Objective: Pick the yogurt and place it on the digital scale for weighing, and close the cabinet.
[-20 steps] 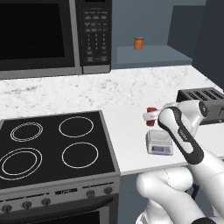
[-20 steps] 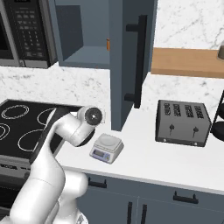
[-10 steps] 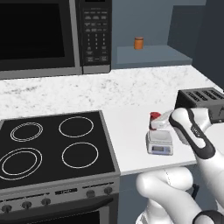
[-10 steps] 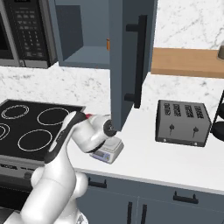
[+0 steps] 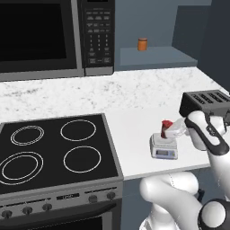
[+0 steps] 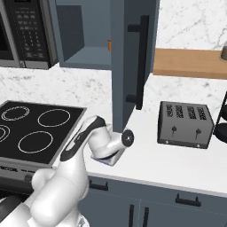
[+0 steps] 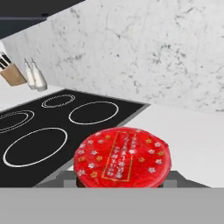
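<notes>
Yogurt arriving over the scale

The yogurt (image 5: 166, 129) sits tilted at the jaws, directly above the scale (image 5: 163, 146) on the table (image 5: 134, 134), right of the stove; whether it touches the platform cannot be told. The jaws appear closed on the yogurt, though their fingers are hidden. The cabinet (image 6: 132, 66) door stands open just beyond.

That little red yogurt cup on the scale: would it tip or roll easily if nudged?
The yogurt looks short and small, so probably light and easy to shove off the digital scale. Its round body would likely roll if it fell sideways. The wide flat lid suggests it stands steadily when upright.
</notes>
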Tool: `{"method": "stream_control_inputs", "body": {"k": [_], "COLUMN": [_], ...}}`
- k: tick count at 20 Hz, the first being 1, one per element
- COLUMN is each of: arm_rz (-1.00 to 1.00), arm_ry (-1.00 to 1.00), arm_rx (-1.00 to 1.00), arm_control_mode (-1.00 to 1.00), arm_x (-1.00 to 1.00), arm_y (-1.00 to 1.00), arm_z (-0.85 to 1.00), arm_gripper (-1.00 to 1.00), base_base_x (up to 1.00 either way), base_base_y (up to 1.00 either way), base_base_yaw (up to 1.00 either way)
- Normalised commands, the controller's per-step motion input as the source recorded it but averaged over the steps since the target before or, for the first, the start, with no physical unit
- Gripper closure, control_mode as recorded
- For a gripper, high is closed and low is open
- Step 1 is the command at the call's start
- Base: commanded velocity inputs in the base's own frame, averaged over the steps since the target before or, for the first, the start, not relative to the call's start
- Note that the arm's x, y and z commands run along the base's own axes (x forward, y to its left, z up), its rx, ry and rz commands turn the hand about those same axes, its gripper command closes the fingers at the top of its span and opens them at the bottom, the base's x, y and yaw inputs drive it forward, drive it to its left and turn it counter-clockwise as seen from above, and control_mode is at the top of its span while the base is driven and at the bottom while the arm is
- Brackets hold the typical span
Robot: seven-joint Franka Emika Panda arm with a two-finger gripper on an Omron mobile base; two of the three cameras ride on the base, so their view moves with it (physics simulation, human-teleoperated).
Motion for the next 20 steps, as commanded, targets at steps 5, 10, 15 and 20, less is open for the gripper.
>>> {"method": "stream_control_inputs", "body": {"k": [5,10,15,20], "arm_rz": [0.03,0.00,0.00,0.00], "arm_ry": [0.00,0.00,-0.01,-0.02], "arm_rx": [0.00,0.00,-0.02,0.00], "arm_control_mode": [-1.00,-1.00,-1.00,-1.00], "arm_x": [0.06,0.09,0.13,0.24], "arm_y": [-0.22,-0.19,-0.01,-0.01], "arm_z": [-0.27,-0.08,-0.12,-0.19], "arm_gripper": [1.00,1.00,1.00,1.00], "base_base_x": [0.00,0.00,0.00,0.00], "base_base_y": [0.00,0.00,0.00,0.00], "base_base_yaw": [0.00,0.00,0.00,0.00]}}
